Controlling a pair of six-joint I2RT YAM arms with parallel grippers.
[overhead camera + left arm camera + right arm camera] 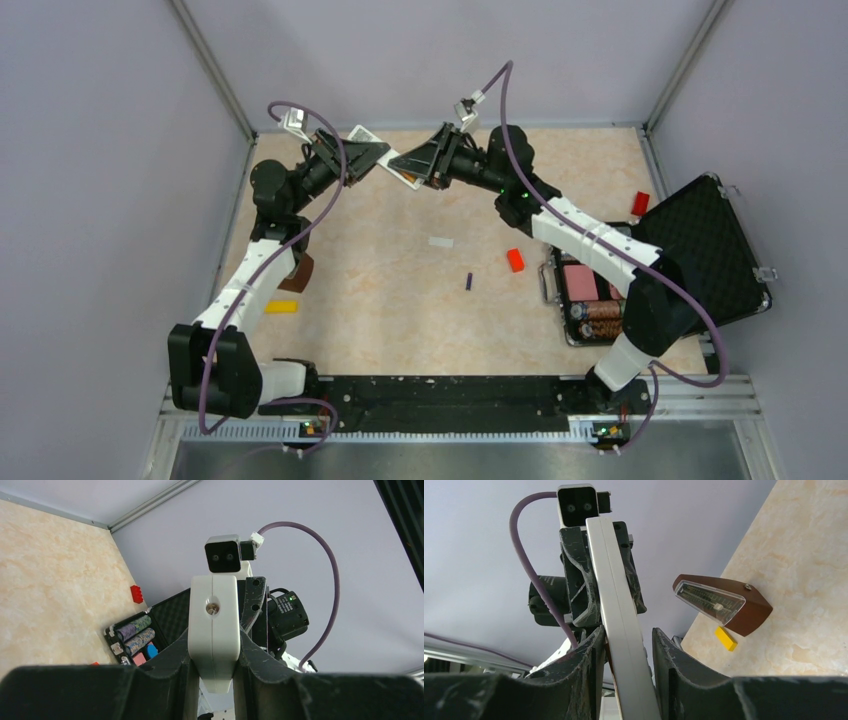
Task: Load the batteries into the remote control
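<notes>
The white remote control (362, 134) is held in the air over the far middle of the table, between my two grippers. My left gripper (365, 155) is shut on one end of it; in the left wrist view the remote (214, 625) is pinched between both fingers of that gripper (214, 647). My right gripper (415, 165) is open around the other end. In the right wrist view the remote (616, 595) shows edge-on in that gripper (628, 640), leaning on one finger with a gap to the other. A dark purple battery (469, 281) lies mid-table. The orange-brown battery is in the remote, by my right gripper's fingers.
A small white plate (441, 241) and a red block (515, 260) lie mid-table. An open black case (700, 250) with chips stands at the right, a second red block (640, 203) behind it. A brown metronome (300, 270) and a yellow bar (281, 307) lie at the left.
</notes>
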